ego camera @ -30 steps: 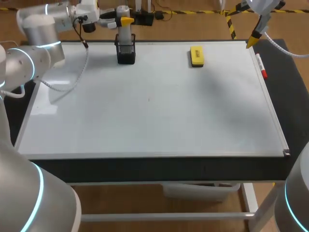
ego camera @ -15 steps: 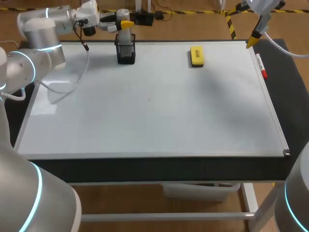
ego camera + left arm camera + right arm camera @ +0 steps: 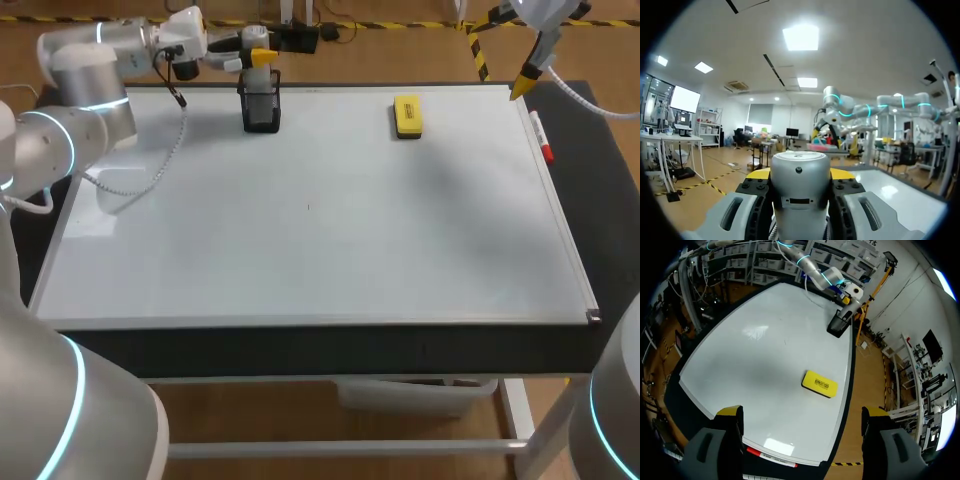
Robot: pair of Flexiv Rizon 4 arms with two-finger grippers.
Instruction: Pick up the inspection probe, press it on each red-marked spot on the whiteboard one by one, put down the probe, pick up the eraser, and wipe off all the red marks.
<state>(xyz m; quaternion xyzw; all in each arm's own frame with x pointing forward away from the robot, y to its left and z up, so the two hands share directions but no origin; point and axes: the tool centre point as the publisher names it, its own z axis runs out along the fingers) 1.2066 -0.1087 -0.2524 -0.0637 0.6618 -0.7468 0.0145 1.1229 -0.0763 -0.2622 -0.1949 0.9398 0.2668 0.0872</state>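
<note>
Probe (image 3: 800,182) stands in holder (image 3: 261,112) at bench's (image 3: 605,210) far edge, clamped by left end effector (image 3: 257,50). Right end effector (image 3: 802,414) gapes wide.

On your table (image 3: 300,352), the whiteboard (image 3: 320,220) carries the holder (image 3: 261,112) at its far left. The probe (image 3: 800,185) stands in it, between your left gripper's (image 3: 259,48) fingers. The eraser (image 3: 407,115) lies far, right of centre. A marker (image 3: 541,137) lies just beside the right edge, near your right gripper (image 3: 802,414).
</note>
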